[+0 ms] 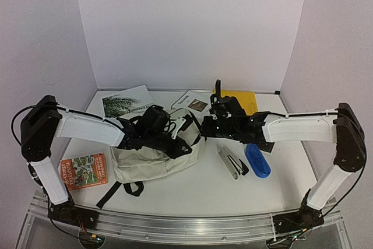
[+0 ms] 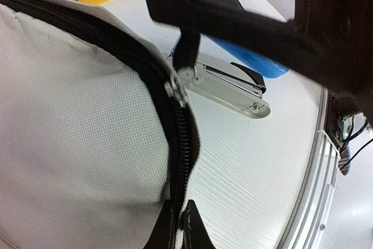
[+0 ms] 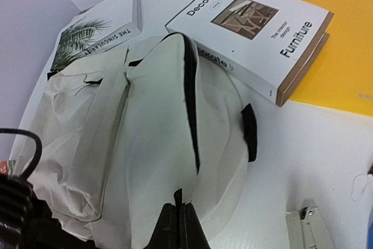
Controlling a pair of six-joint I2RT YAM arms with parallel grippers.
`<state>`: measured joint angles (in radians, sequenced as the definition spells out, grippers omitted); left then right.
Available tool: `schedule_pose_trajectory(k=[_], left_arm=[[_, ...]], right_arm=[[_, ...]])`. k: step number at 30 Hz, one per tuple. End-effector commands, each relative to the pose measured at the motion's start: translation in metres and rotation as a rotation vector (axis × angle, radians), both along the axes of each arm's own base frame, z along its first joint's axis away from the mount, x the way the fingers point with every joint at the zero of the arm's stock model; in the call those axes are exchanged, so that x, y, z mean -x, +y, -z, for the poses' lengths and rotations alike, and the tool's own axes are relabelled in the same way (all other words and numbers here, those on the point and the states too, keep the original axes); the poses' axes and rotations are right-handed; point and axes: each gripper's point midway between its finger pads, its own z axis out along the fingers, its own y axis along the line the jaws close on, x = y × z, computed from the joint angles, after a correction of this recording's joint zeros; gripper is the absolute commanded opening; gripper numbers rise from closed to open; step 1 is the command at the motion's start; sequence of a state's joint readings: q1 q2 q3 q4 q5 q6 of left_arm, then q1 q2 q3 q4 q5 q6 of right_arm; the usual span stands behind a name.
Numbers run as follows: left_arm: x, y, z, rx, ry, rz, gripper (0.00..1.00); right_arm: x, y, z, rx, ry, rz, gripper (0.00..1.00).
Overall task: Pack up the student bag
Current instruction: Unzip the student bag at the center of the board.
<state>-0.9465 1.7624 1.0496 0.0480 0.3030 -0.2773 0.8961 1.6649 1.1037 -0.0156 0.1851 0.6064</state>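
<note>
Left gripper [image 2: 178, 230] clamped on student bag [image 2: 76, 132] seam, bottom centre; right gripper [image 3: 180, 224] pinching zipper pull [image 2: 187, 51]. Brace seam taut, draw along track.

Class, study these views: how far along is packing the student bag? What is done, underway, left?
Done: nothing visibly; the student bag looks zipped shut. Underway: left claw pinches its zipped seam, right claw its zipper pull. Left: Furniture book, palm-leaf book, orange book, stapler and blue item lie outside it.
</note>
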Motion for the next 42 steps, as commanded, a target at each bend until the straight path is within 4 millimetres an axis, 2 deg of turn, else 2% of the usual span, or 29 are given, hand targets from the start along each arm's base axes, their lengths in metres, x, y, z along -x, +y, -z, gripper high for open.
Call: schedule_pose_trajectory(k=[1,5,9,16,22,24,28,32,35,39,42], left_arm=[[0.026,0.009,0.001,-0.049,0.048,0.024,0.00],[0.042,0.016,0.007,-0.074,0.083,0.036,0.00],[0.056,0.029,0.014,-0.102,0.132,0.038,0.00],[0.073,0.067,0.032,-0.205,0.186,-0.015,0.00],[0.081,0.087,0.035,-0.248,0.201,-0.044,0.02],[0.076,0.087,0.027,-0.229,0.180,-0.063,0.09],[0.054,0.070,-0.008,-0.116,0.108,-0.130,0.38],[0.030,0.046,-0.045,0.002,0.064,-0.174,0.61],[0.011,0.033,-0.056,0.053,0.077,-0.194,0.70],[-0.023,0.028,-0.053,0.060,0.102,-0.276,0.77],[-0.039,0.021,-0.048,0.088,0.120,-0.298,0.79]], right_arm=[[-0.042,-0.020,-0.037,0.061,-0.135,0.137,0.00],[-0.061,-0.025,-0.030,0.093,-0.134,0.143,0.00],[-0.073,-0.014,-0.021,0.108,-0.125,0.085,0.00],[-0.073,0.023,-0.024,-0.025,-0.093,-0.035,0.00],[-0.076,0.036,-0.006,-0.058,-0.053,-0.058,0.00],[-0.074,0.039,-0.009,-0.069,-0.052,-0.080,0.00],[-0.059,0.046,-0.022,-0.107,-0.048,-0.165,0.00],[-0.046,0.042,-0.022,-0.133,-0.022,-0.187,0.00],[-0.040,0.040,-0.017,-0.144,-0.001,-0.192,0.00],[-0.035,0.038,-0.016,-0.164,0.009,-0.189,0.00],[-0.033,0.036,-0.021,-0.181,0.005,-0.182,0.00]])
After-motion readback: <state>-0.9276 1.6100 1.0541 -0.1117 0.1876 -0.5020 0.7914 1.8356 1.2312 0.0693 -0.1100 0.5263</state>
